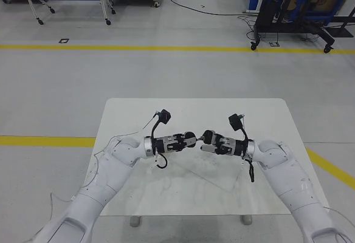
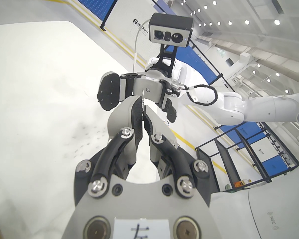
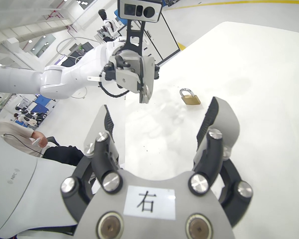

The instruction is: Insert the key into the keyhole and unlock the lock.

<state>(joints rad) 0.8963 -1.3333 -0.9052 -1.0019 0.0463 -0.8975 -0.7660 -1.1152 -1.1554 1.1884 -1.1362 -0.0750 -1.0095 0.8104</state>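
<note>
Two arms meet above the middle of a white table (image 1: 165, 115), their grippers facing each other tip to tip and held off the surface. In the top view we see the left gripper (image 2: 142, 103) and the right gripper (image 3: 160, 119) just beside one another, nearly level. The left gripper's fingers (image 2: 124, 115) are pressed together, the ribbed black pads meeting along their length. We cannot tell whether the key sits between them. The right gripper's fingers (image 3: 220, 118) are spread wide with nothing between them, and in the left wrist view we see one of its dark pads turned towards us. The padlock (image 3: 190, 98) lies flat on the table, a brass body with a silvery shackle that looks closed. In the right wrist view it sits on the surface beyond the spread fingers and near the tip of the left gripper, touching neither. Each wrist carries a small black camera on a dark bracket. We see the right arm's camera (image 2: 171, 31) above its gripper in the left wrist view, and the left arm's camera (image 3: 139, 7) likewise in the right wrist view. A looped black cable (image 2: 204, 95) hangs beside the right wrist. Faint scuffs and dark specks (image 3: 169, 115) mark the tabletop below the grippers. Yellow lines (image 1: 165, 47) cross the grey floor beyond the table, and a dark wheeled stand (image 1: 293, 27) is at the far side.
</note>
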